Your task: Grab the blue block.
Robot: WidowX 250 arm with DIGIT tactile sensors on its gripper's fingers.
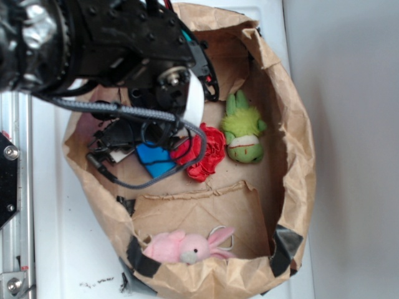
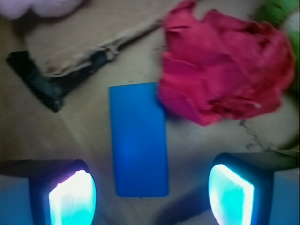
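The blue block (image 2: 139, 140) lies flat on the brown paper floor, a plain rectangular bar with its long side running away from the camera in the wrist view. My gripper (image 2: 152, 197) is open just above it. The left fingertip (image 2: 72, 199) and the right fingertip (image 2: 232, 194) stand well apart on either side of the block's near end, touching nothing. In the exterior view the blue block (image 1: 156, 159) shows partly under the black arm (image 1: 124, 50) and its cable, left of the red flower.
A red fabric flower (image 2: 220, 65) touches the block's far right corner. A green plush (image 1: 243, 129) lies beyond it and a pink bunny (image 1: 187, 247) at the front. A cardboard flap (image 1: 199, 215), black tape (image 2: 44, 82) and tall paper walls (image 1: 293, 137) enclose the space.
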